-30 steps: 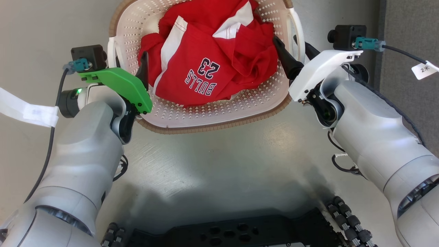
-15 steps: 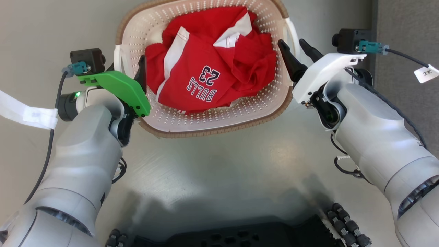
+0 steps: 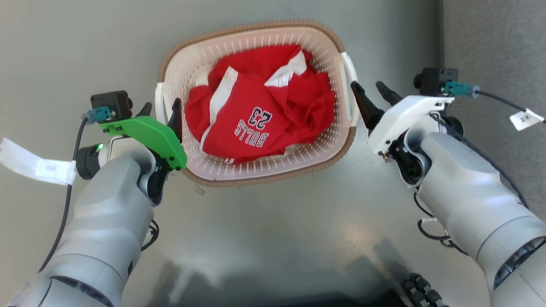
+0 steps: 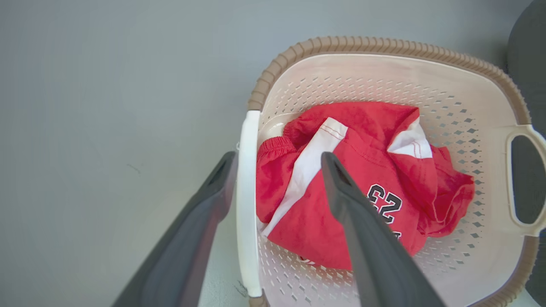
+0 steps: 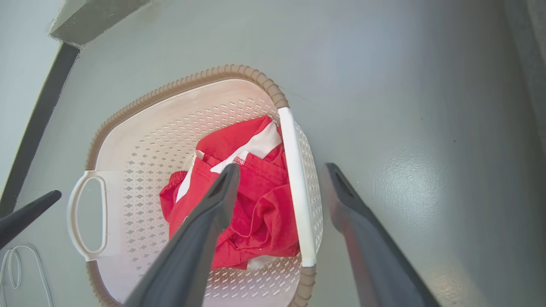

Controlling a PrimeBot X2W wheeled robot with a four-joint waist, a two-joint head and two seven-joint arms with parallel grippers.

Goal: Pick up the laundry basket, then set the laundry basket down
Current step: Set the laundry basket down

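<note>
Grey forearms [image 3: 106, 204], green cover [image 3: 147, 134] behind left hand [image 3: 162, 105], white cover [image 3: 401, 115] behind right hand [image 3: 366, 84], 2 black cameras [image 3: 110, 104]

All three views look down on the laundry basket [image 3: 256, 39].

Light was bright, even, diffuse. Soft glare patch lay on floor [image 3: 354, 230], lower centre of head view; dark shadow ran along bottom edge. Wrist views bowed at edges; near fingers [image 4: 371, 256] looked soft.

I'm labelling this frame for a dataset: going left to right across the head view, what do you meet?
White paper tag → left gripper → red Bulls jersey in the laundry basket → right gripper → small white cable tag.
</note>
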